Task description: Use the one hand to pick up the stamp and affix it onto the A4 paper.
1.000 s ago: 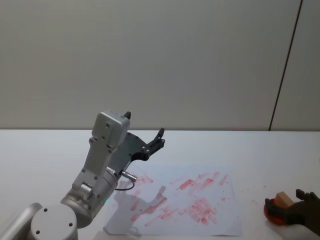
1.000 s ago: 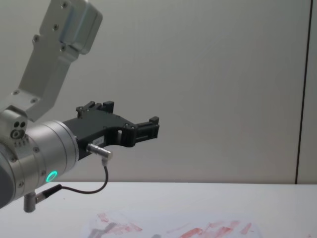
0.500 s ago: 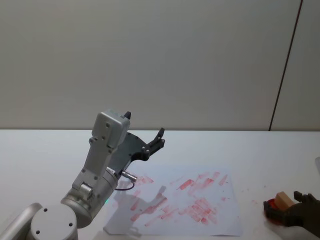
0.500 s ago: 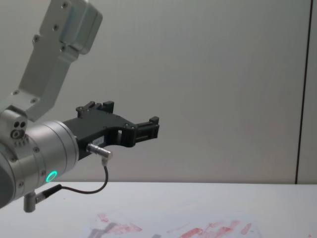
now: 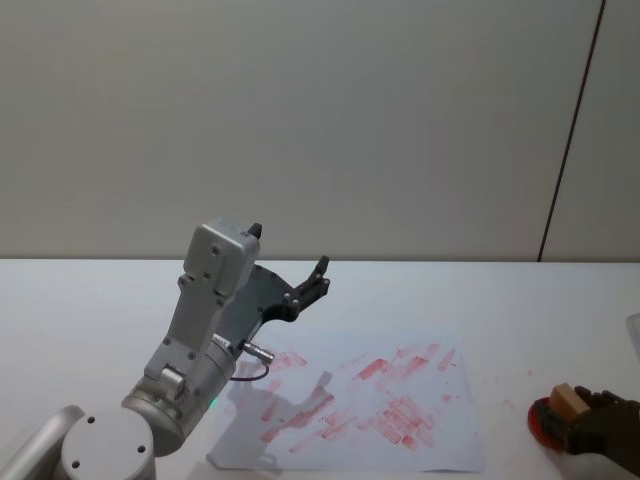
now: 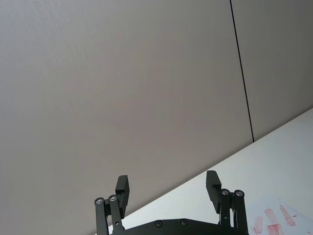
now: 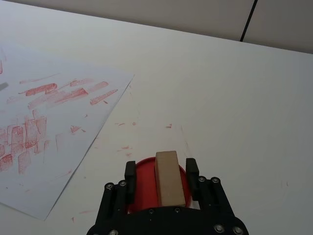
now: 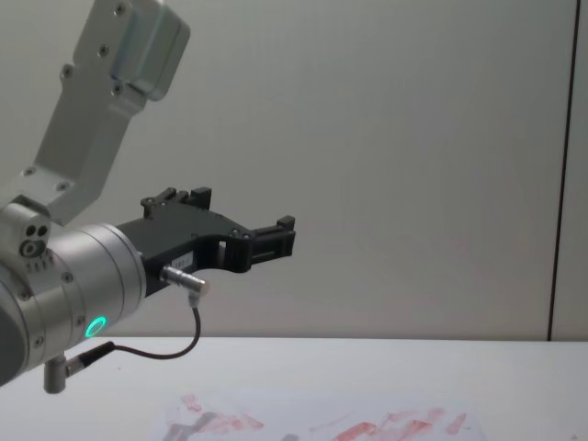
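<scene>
The stamp [image 7: 169,177], a tan wooden block, sits on a round red ink pad [image 7: 142,171] to the right of the A4 paper [image 7: 29,83]. My right gripper [image 7: 160,166] is open around the stamp: one finger is against its side, and the other stands off with red pad showing in the gap. In the head view the stamp [image 5: 567,398] and right gripper [image 5: 574,412] are at the table's near right. The ink-smeared paper [image 5: 350,440] lies mid-table. My left gripper [image 5: 290,250] hangs open and empty above the paper's left part.
The red ink pad [image 5: 537,416] lies just off the paper's right edge. Small red smudges dot the white table [image 7: 234,98] between pad and paper. My raised left arm [image 8: 83,276], with a looping black cable, hangs over the table's left side.
My right gripper has stayed in about the same place in the head view. The stamp has stayed on the red pad, and the left arm has not moved.
</scene>
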